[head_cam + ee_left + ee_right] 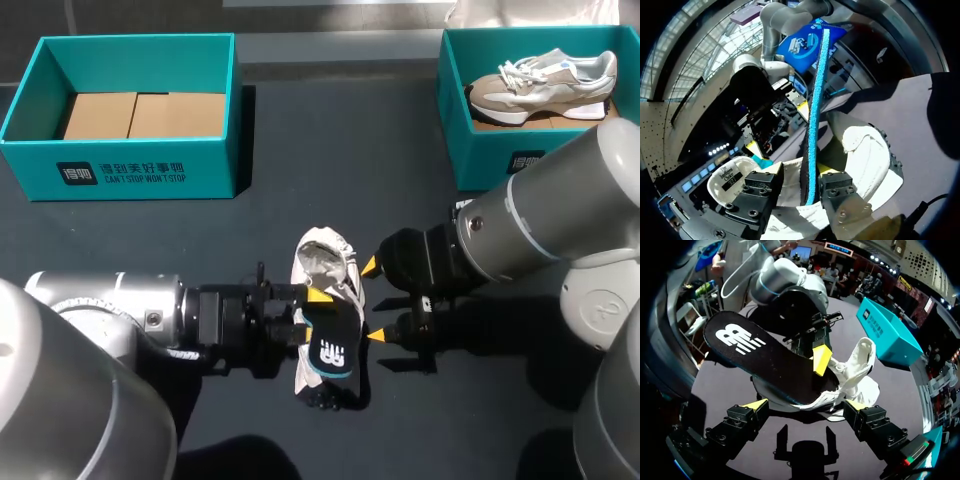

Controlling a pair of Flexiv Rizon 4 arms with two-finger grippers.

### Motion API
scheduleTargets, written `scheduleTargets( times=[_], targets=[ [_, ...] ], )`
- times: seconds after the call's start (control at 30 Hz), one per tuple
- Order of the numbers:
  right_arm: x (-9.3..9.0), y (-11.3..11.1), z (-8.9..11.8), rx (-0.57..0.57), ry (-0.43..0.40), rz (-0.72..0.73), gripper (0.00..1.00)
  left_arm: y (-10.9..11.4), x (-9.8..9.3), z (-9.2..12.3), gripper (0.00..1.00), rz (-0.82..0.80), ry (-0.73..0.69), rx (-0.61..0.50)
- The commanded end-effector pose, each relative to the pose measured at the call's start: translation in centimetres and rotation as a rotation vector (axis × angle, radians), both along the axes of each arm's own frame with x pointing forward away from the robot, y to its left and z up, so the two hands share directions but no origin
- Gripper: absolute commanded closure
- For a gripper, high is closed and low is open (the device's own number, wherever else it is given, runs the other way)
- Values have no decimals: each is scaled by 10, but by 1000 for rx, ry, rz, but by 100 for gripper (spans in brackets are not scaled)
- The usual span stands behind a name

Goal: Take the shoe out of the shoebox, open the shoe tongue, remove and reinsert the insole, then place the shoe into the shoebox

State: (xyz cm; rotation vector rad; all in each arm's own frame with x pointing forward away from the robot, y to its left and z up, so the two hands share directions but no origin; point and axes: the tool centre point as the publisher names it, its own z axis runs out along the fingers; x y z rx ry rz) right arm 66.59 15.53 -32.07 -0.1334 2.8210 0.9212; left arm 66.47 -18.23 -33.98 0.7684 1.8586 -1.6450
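Note:
A white shoe (322, 255) lies on the dark table between my two grippers, also seen at shoe (860, 370) and shoe (865, 155). Its black insole (333, 350) with a white logo and a blue edge sticks out of the shoe opening. In the left wrist view the insole (815, 100) stands edge-on between the fingers of my left gripper (800, 192). It rests against one finger, with a gap to the other. My left gripper (315, 312) is open. My right gripper (374, 300) is wide open just right of the shoe; its fingers (757, 405) hold nothing.
A teal shoebox (455, 120) at the back right holds a grey and white sneaker (540, 85). Another teal box (130, 170) at the back left holds brown cardboard (140, 115). Bare table lies between the boxes and in front of them.

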Motion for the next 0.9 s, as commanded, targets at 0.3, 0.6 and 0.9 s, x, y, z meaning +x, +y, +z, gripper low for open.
scheduleTargets(
  times=[0.3,0.6,0.9],
  targets=[
    [-1,0,-1,1,-2,-2,0,6,-32,29,66,-17,-49,-24],
    [-1,0,-1,1,-2,-2,0,-3,-32,9,100,-33,-41,22],
    [-1,0,-1,1,-2,-2,0,-1,-4,-14,100,7,-59,47]
  ],
)
